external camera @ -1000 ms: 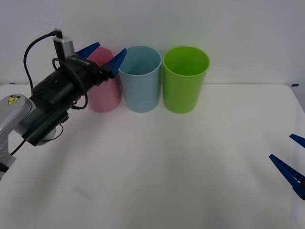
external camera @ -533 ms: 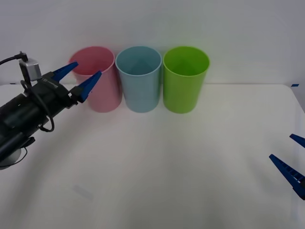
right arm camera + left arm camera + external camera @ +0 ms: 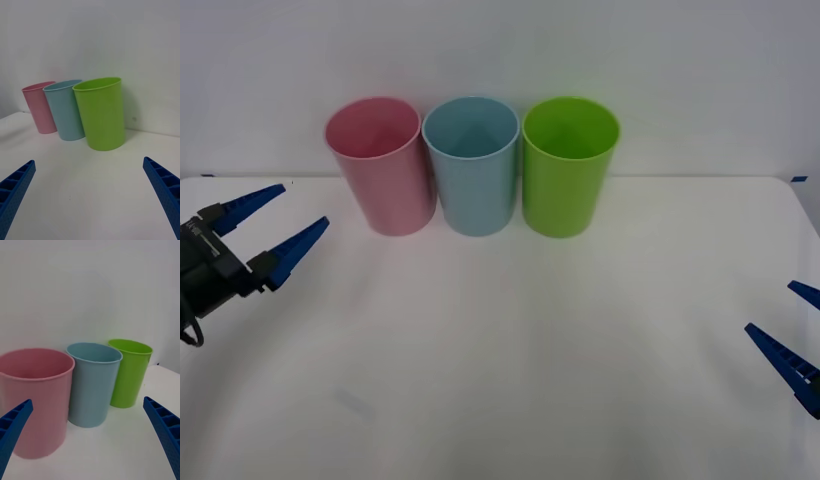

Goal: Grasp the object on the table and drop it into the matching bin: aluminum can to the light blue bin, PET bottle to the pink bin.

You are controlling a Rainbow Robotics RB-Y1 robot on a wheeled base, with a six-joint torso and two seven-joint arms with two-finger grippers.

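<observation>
Left tool [image 3: 272,232] has pulled back from the light blue bin [image 3: 472,165] to frame's left edge, fingers apart, empty; drop looks done. Right tool [image 3: 798,340] lower right, apart.

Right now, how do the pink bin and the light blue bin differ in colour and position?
The pink bin is pink and stands at the row's end, nearest the left gripper; the light blue bin is pale blue and stands in the middle, between the pink bin and the lime green bin. Both are upright, tapered, round-rimmed cups of about equal height on the table, standing close side by side.
</observation>
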